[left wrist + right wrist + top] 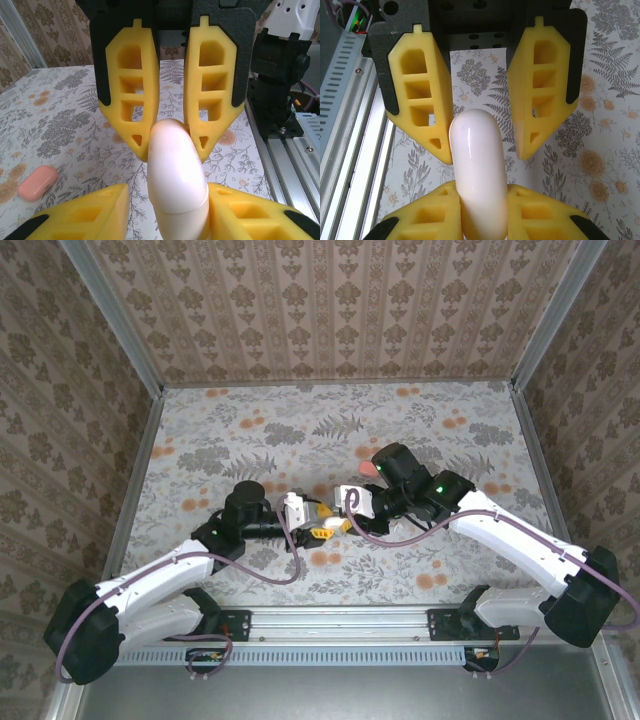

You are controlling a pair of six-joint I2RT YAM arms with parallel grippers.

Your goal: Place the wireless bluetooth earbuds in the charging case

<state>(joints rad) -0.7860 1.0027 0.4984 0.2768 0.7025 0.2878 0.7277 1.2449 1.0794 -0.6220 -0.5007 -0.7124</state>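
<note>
Charging case [477, 170], glossy white, apparently closed: right fingers [425, 220] clamp it, left fingers [420, 100] ajar.

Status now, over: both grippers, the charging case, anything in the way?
Right gripper shut on charging case. Left gripper open around its other end, gap at one finger. Pink case lies aside, not in the way.

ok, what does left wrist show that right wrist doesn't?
Left wrist, not right: an orange-pink rounded lump lying on the floral table, patterned wall, a black arm segment. Right wrist, not left: a small green light, top left. Both: the glossy white rounded plastic case gripped by the right hand, the left hand flanking its other end, that table, the aluminium rail.
</note>
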